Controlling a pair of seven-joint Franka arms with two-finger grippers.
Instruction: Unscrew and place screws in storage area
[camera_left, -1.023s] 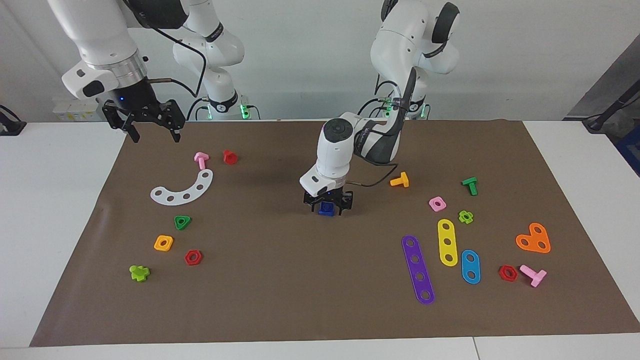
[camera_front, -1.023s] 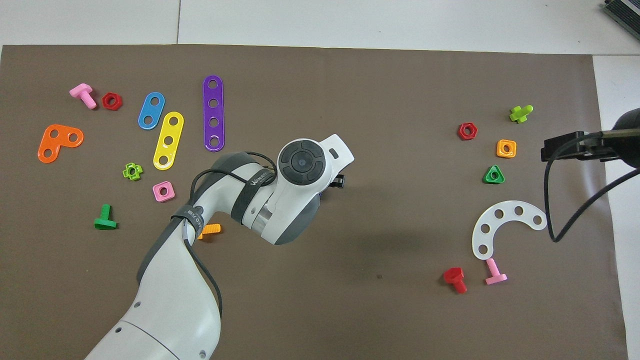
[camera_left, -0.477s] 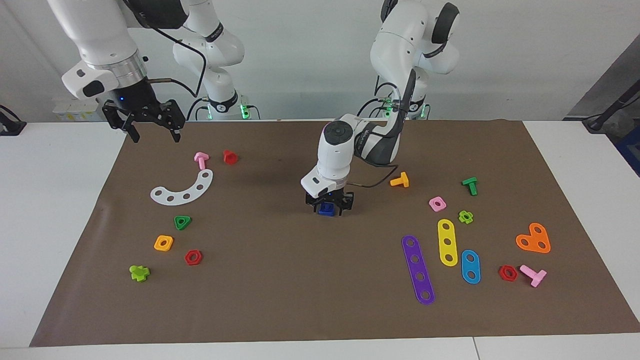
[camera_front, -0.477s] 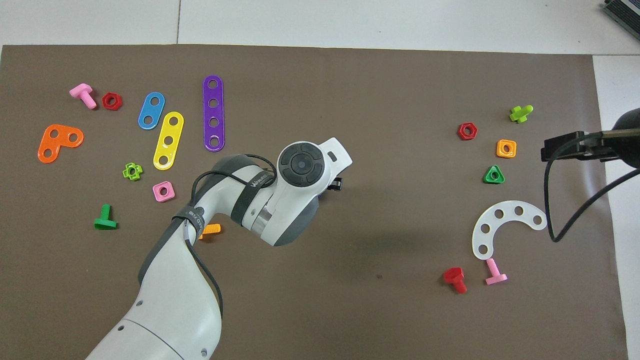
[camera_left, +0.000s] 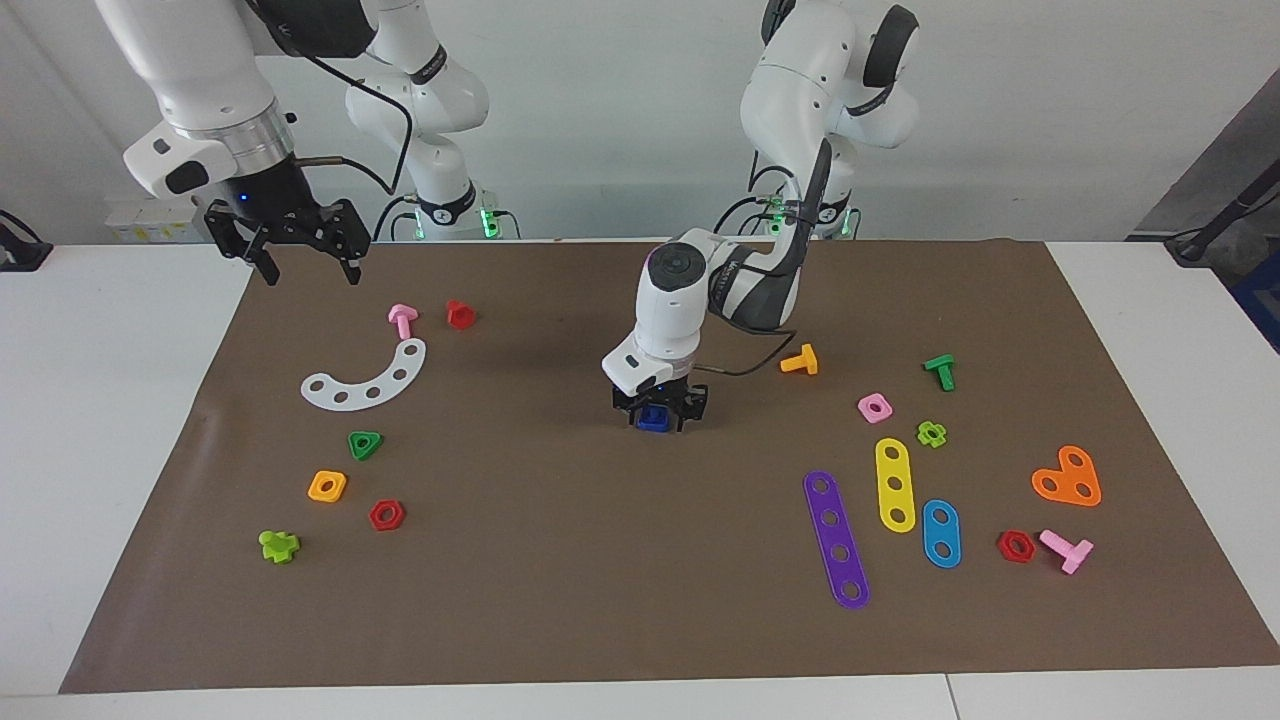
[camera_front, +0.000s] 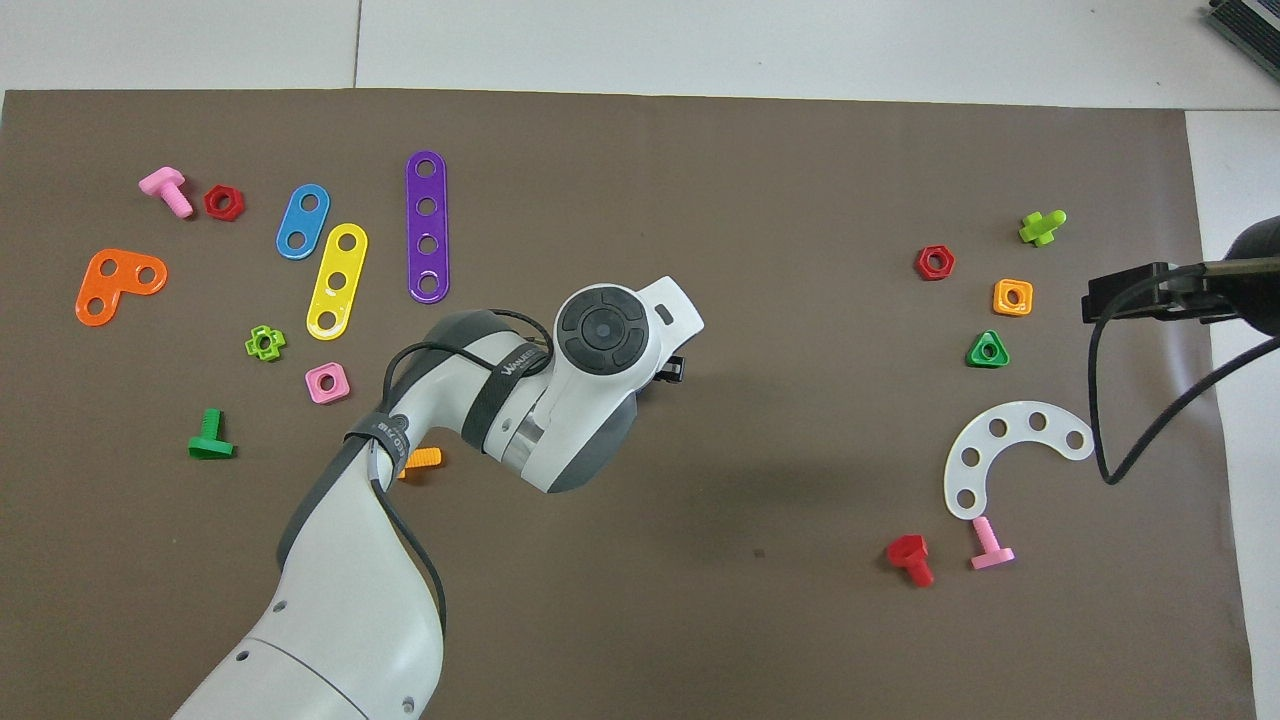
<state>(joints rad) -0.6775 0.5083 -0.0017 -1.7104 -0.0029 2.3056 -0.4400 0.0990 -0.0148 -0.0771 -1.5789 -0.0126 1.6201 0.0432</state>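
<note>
The dark-blue bolt (camera_left: 652, 418) stands on the brown mat (camera_left: 560, 560) near its middle; whether a nut is on it I cannot tell. My left gripper (camera_left: 657, 416) points straight down and is still open around the bolt at mat level. In the overhead view the left wrist hides the bolt, and only a black edge of the left gripper (camera_front: 676, 368) shows. My right gripper (camera_left: 306, 268) is open and empty, held in the air over the mat's edge at the right arm's end, where it waits; it also shows in the overhead view (camera_front: 1097, 296).
Toward the left arm's end lie an orange bolt (camera_left: 800, 360), a green bolt (camera_left: 940, 371), a pink nut (camera_left: 874, 407) and purple (camera_left: 836, 539), yellow (camera_left: 894, 484) and blue (camera_left: 940, 532) strips. Toward the right arm's end lie a white arc (camera_left: 366, 378), a pink bolt (camera_left: 402, 320) and a red bolt (camera_left: 460, 314).
The left wrist has shifted and turned slightly over the dark-blue bolt, which stays in place on the mat. The right arm has not moved.
</note>
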